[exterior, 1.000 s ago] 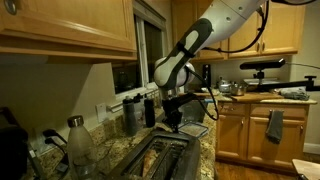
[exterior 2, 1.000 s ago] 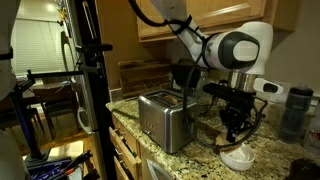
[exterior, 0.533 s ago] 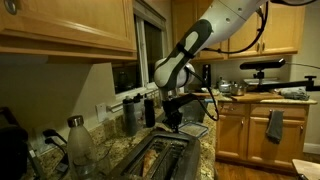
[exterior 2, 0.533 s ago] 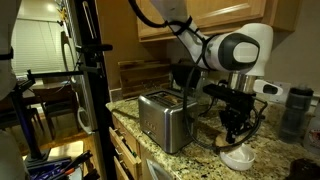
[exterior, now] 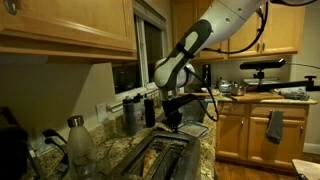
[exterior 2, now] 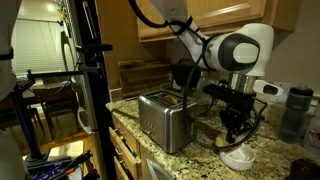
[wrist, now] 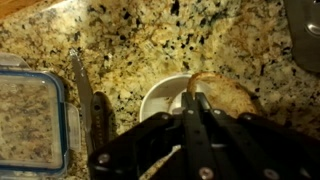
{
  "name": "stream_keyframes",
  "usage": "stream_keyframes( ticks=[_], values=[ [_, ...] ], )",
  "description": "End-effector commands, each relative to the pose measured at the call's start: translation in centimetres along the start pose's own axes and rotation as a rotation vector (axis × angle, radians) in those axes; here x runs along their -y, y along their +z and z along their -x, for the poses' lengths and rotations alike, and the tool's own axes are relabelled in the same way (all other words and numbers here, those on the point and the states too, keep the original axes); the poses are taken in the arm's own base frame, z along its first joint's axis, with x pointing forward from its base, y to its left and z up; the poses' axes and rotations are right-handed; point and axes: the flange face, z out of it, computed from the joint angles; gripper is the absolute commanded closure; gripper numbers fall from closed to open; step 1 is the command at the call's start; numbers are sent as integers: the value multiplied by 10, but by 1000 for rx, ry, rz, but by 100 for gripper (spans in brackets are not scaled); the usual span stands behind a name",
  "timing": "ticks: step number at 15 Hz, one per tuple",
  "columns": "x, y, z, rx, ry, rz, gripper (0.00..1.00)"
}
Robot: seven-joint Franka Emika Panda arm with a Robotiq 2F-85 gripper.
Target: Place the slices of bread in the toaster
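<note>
The shiny silver toaster [exterior 2: 165, 118] stands on the granite counter, and its two dark slots show in an exterior view [exterior: 160, 158]. My gripper [exterior 2: 237, 134] hangs just above a small white bowl [exterior 2: 238, 157] beside the toaster. In the wrist view my gripper [wrist: 192, 95] has its fingers pressed together on the left edge of a tan slice of bread [wrist: 228, 96] that rests on the white bowl [wrist: 160, 95]. I see another slice in the toaster.
A glass container with a blue-rimmed lid [wrist: 25, 120] and a knife [wrist: 85, 95] lie on the counter left of the bowl. Bottles [exterior: 130, 115] and a jar [exterior: 78, 140] stand along the wall. A dark canister [exterior 2: 295, 110] stands behind the bowl.
</note>
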Motion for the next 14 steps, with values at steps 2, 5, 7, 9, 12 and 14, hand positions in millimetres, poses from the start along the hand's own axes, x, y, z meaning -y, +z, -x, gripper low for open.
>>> stream_keyframes(
  ticks=[2,5,7,9,12,14],
  values=[
    [-4,5,-7,-27,14,-22,92],
    [-5,9,-10,-33,17,-25,92],
    [-5,13,-13,-34,17,-25,92],
    [-5,17,-14,-34,17,-26,92],
    [-6,21,-16,-31,18,-27,91],
    [-7,23,-17,-31,19,-31,91]
  ],
)
